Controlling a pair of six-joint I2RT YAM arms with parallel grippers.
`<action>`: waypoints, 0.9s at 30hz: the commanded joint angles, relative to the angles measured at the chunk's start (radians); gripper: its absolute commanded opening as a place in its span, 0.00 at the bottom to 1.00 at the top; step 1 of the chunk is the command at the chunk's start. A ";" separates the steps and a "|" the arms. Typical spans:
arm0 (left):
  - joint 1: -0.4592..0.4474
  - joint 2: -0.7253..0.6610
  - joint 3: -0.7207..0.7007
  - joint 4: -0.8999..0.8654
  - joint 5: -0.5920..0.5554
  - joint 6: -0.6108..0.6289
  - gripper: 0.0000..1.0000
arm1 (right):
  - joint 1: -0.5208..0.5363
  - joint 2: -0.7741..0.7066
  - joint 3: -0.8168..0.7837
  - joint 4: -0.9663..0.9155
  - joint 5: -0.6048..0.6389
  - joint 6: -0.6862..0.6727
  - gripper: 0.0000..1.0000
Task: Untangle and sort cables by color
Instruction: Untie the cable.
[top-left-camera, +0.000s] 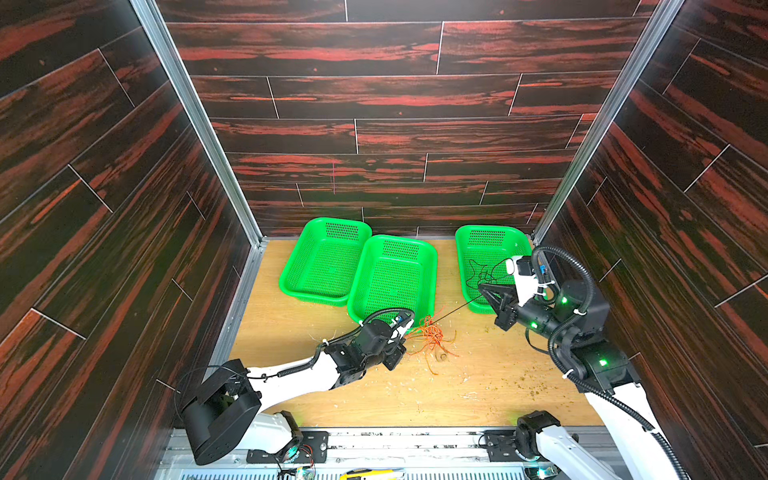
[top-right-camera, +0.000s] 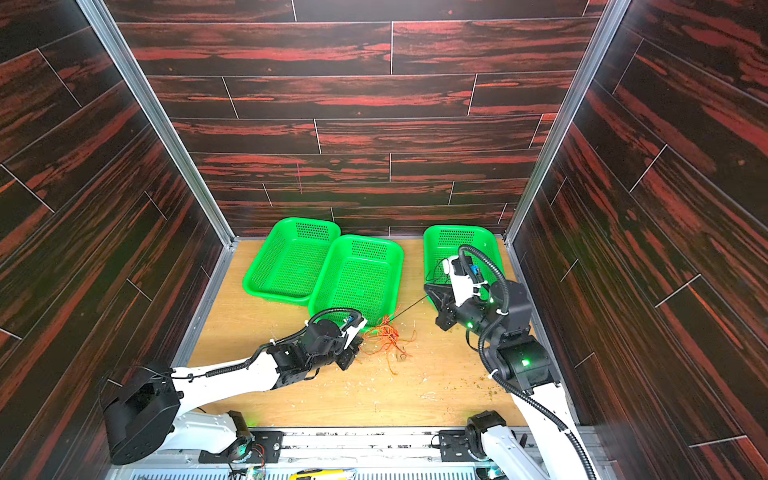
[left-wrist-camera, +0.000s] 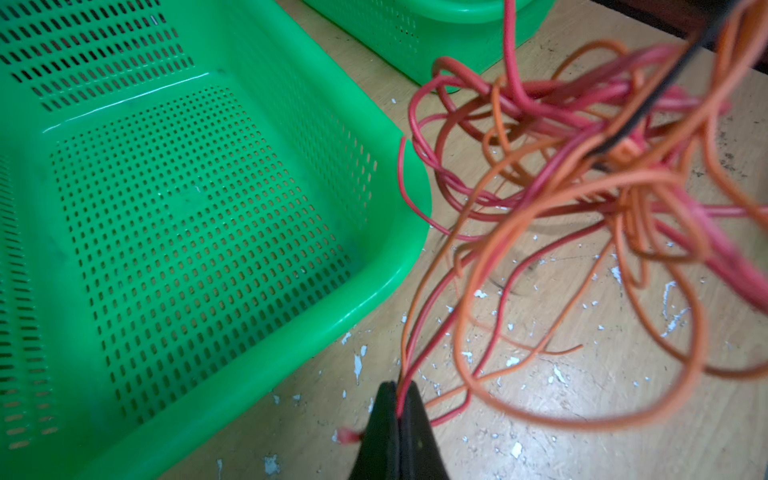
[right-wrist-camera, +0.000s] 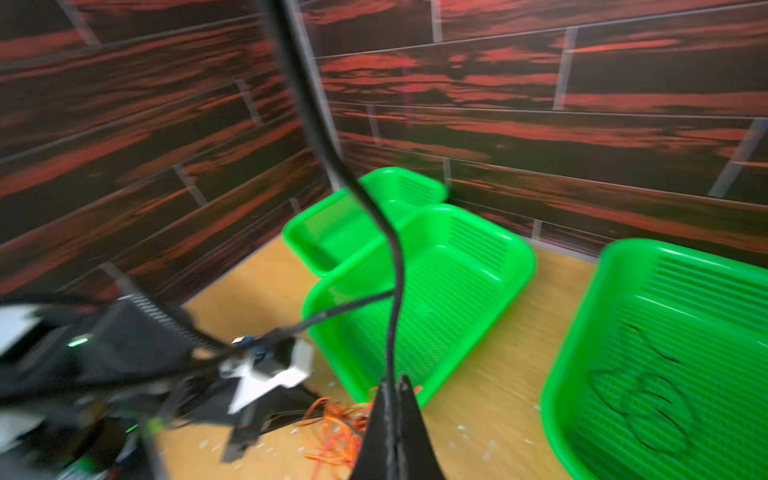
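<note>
Right tool (right-wrist-camera: 394, 384), black cable (right-wrist-camera: 398, 274): both blurry.

Table (top-left-camera: 478, 395) as dial, 12 o'clock at the back wall (top-left-camera: 395, 124): left basket (top-left-camera: 337, 231) at 11, middle basket (top-left-camera: 400, 249) against it at 12, right basket (top-left-camera: 486, 237) apart at 1. Tangle of cables (top-left-camera: 432, 338) at the middle basket's 5 o'clock corner, left gripper (left-wrist-camera: 398, 409) at its 9 o'clock; taut cable (top-left-camera: 456, 309) runs from it toward 2 o'clock to the right gripper (right-wrist-camera: 392, 386)
</note>
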 joint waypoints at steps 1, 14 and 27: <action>0.005 -0.022 0.029 -0.074 0.032 0.019 0.00 | -0.006 0.083 0.035 0.008 -0.171 0.010 0.00; 0.010 0.046 0.004 -0.158 -0.093 0.007 0.00 | -0.095 0.015 0.108 0.000 0.134 0.070 0.00; 0.051 0.109 -0.038 -0.140 -0.108 -0.018 0.00 | -0.167 -0.008 0.282 -0.095 0.311 0.004 0.00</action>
